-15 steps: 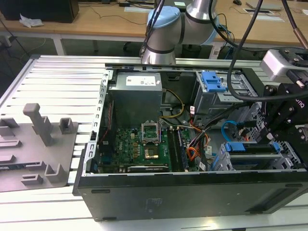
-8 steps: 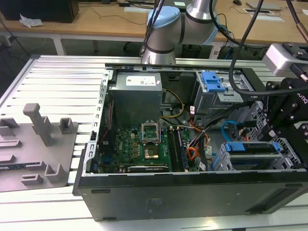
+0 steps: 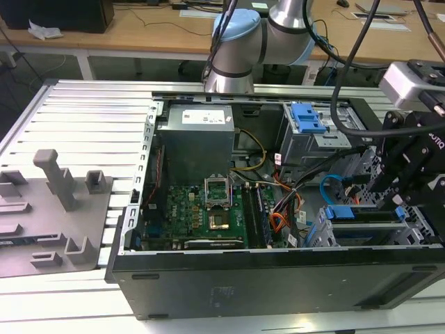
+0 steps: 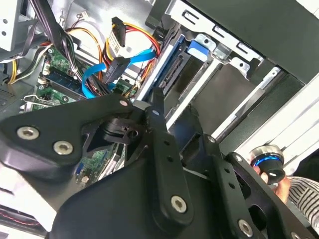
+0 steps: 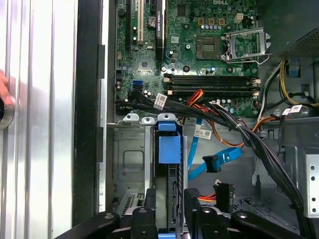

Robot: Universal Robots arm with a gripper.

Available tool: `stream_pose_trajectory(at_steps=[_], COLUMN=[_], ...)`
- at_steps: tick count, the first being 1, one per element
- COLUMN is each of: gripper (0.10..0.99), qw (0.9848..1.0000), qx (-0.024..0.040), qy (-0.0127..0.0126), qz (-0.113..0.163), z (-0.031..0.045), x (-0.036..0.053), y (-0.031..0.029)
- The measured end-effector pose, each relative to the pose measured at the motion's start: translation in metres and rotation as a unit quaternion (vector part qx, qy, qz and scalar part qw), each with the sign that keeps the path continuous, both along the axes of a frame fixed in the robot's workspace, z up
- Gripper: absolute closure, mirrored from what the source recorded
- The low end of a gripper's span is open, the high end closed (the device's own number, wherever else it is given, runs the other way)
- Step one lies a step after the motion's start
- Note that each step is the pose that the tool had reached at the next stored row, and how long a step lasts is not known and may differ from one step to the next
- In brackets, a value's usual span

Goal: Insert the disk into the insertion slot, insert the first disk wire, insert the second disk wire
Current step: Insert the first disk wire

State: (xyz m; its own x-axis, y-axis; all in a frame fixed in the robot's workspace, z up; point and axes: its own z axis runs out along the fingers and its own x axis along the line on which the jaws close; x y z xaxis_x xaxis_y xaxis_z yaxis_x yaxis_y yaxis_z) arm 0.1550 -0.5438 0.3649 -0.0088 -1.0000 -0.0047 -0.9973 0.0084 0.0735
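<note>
In the first wrist view the disk (image 5: pixel 168 148), blue carrier bar outward, stands on edge inside the insertion slot (image 5: pixel 130 160), a low silver cage. My gripper (image 5: pixel 169 199) is shut on the disk, one finger on each flat side. In the exterior view the gripper (image 3: pixel 391 202) hangs over the case's right end, at the disk's blue bar (image 3: pixel 361 212). The first disk wire (image 5: pixel 225 195), orange, red and black with a black plug, lies loose beside the cage. The second disk wire (image 5: pixel 219 159), a light-blue cable, loops free nearby with its dark plug unconnected; it also shows in the second wrist view (image 4: pixel 92 74).
The open computer case (image 3: pixel 278 285) lies on a slatted aluminium table (image 3: pixel 76 118). A motherboard (image 3: pixel 201 209), a grey power supply (image 3: pixel 198 139) and a taller cage with a blue latch (image 3: pixel 306 118) fill it. Black cable bundles (image 5: pixel 249 134) cross beside the slot. A person's hand (image 5: pixel 3 89) rests outside the case.
</note>
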Motion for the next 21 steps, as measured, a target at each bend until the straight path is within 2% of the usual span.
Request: stream_pose_trajectory(at_steps=[3, 4, 15, 21], gripper=[0.725, 0.725, 0.725, 0.725], qw=[1.0, 1.0, 1.0, 1.0], qx=[-0.0001, -0.0002, -0.0003, -0.0003], qy=[0.0, 0.0, 0.0, 0.0], qz=[0.0, 0.0, 0.0, 0.0], z=[-0.0002, -0.0003, -0.0002, -0.0002], x=[0.0, 0.0, 0.0, 0.0], y=[0.0091, 0.0142, 0.0441, 0.0557])
